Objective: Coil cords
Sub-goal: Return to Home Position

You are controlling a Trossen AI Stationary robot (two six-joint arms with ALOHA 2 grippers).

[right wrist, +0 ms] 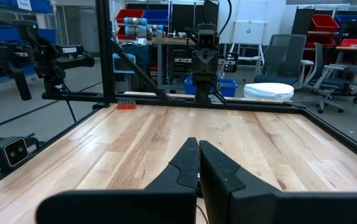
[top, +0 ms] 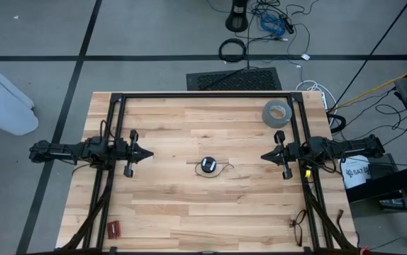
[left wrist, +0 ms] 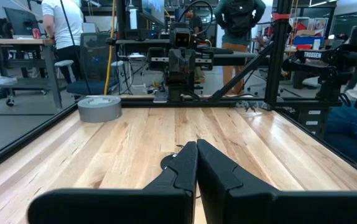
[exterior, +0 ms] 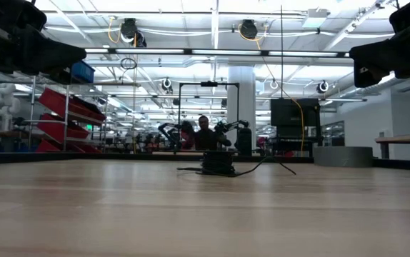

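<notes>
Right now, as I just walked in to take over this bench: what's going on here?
Nothing is being handled. The wire lies coiled at the middle of the table, one short end trailing out. The left claw and right claw are both shut and empty, each raised at its own side, apart from the wire. A tape roll sits on the table's right side.

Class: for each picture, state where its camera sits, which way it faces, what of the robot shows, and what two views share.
High view: overhead, straight down on the table; left gripper and right gripper face each other.
Low view: table height, level toward the coiled wire; both arms in top corners.
Left wrist view: past its shut fingers toward the right arm.
Right wrist view: likewise toward the left arm.
Shared: grey tape roll, high and left wrist views.
</notes>
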